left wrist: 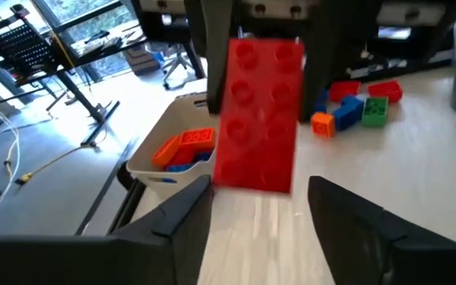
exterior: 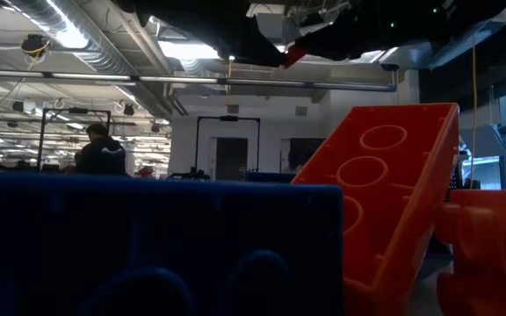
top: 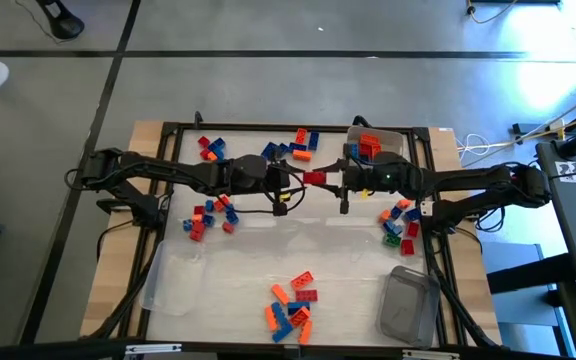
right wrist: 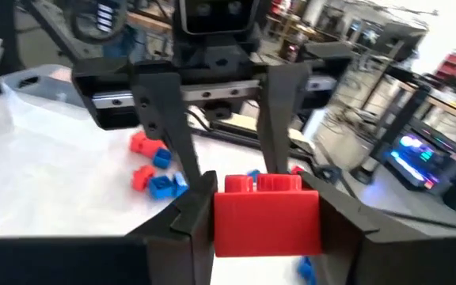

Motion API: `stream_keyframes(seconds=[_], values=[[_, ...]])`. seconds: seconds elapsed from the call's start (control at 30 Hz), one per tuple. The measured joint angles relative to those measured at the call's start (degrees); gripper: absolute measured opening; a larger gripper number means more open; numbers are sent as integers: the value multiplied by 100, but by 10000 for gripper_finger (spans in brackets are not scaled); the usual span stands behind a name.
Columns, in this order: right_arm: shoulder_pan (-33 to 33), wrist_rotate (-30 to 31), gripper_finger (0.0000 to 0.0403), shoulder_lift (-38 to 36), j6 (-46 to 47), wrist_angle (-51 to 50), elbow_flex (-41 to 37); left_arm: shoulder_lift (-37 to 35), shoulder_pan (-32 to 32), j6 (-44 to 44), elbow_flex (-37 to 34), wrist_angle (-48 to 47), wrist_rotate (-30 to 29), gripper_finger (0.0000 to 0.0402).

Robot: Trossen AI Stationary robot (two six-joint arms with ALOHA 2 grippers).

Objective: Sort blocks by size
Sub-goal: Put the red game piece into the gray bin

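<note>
A long red block (top: 315, 178) hangs in the air over the middle of the table, between my two grippers. My right gripper (right wrist: 264, 218) is shut on it. My left gripper (left wrist: 260, 210) faces it from the table's left and is open. Its fingertips stand on either side of the block's left end (left wrist: 253, 178) with a gap on each side. Loose blocks lie in heaps on the table at the left (top: 208, 215), right (top: 398, 220), near middle (top: 290, 305) and far side (top: 293, 148). My right gripper pinches the red block's two long sides (right wrist: 216, 218) between its two fingers, at the block's right end. The fingers come in level from the table's right and lie along the block. The block is lifted clear, studs up, sticking out toward my left gripper.
A white tub (top: 373, 145) holding orange and blue blocks stands at the far right. A second tub, a clear one (top: 408, 305), sits at the near right, and a third (top: 178, 285) at the near left. In the low view a big blue block (exterior: 148, 246) and an orange one (exterior: 393, 175) fill the foreground.
</note>
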Motion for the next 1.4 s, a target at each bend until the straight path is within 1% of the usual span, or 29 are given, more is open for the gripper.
stream_keyframes(seconds=[0.1, 0.23, 0.33, 0.53, 0.6, 0.7, 0.8, 0.93, 1.07, 1.2, 1.33, 1.4], values=[[2, 331, 157, -235, 0, -316, 0, -107, -2, -44, 0, -169, -14, 214], [0, 989, 143, -554, -1, -775, 0, -238, -7, -168, 0, -532, -280, 217], [0, 1727, 141, -781, -2, -1145, 0, -254, 0, -254, 0, -793, -437, 213], [-31, 3550, 155, -938, 7, -1830, 0, -244, -7, -452, 0, -1117, -441, 208], [-140, 3880, 150, -933, 33, -2005, 0, -239, -4, -494, -2, -1122, -442, 209], [-486, 3966, 141, -932, 296, -2238, 0, -237, 0, -503, -2, -1119, -442, 209], [-937, 3953, 143, -932, 655, -2608, 0, -233, 26, -523, -2, -1121, -442, 209], [-1623, 3573, 154, -932, 1240, -3132, -2, -233, 71, -604, -2, -1117, -442, 210], [-2179, 3092, 149, -908, 1705, -3434, -2, -230, 109, -624, -2, -1112, -442, 210], [-2581, 2887, 146, -690, 1926, -3613, -4, -230, 109, -642, -1, -1111, -440, 210], [-2850, 2570, 149, -341, 2039, -3579, -6, -228, 109, -642, -2, -1099, -440, 210], [-2959, 2506, 150, -158, 2107, -3524, -7, -228, 109, -642, -2, -1078, -440, 210]])
